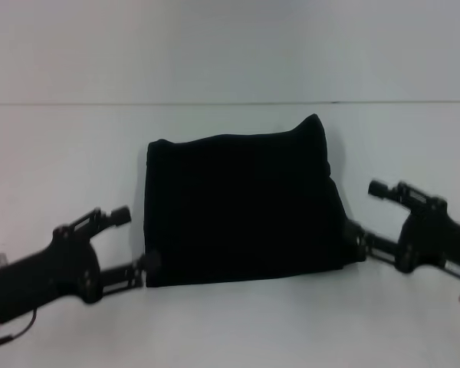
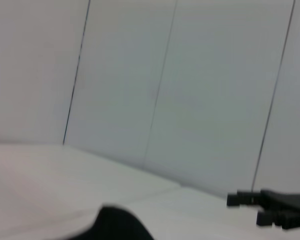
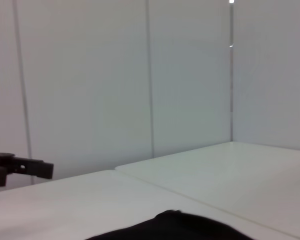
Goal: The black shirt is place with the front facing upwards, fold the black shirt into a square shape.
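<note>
At the near corners of the black shirt (image 1: 241, 207), both grippers are open.

Left gripper (image 1: 148, 263) sits at the near-left corner and right gripper (image 1: 355, 239) at the near-right corner; the jaws are open, not closed on fabric. The shirt lies folded in a compact, roughly square block at the centre of the white table (image 1: 230, 322), its long axis running left to right, one far-right corner peaking upward. Lettering and neck label are not visible. Judged soft, light and limp: it should be held at corners or folded edges, since unsupported spans will sag.
</note>
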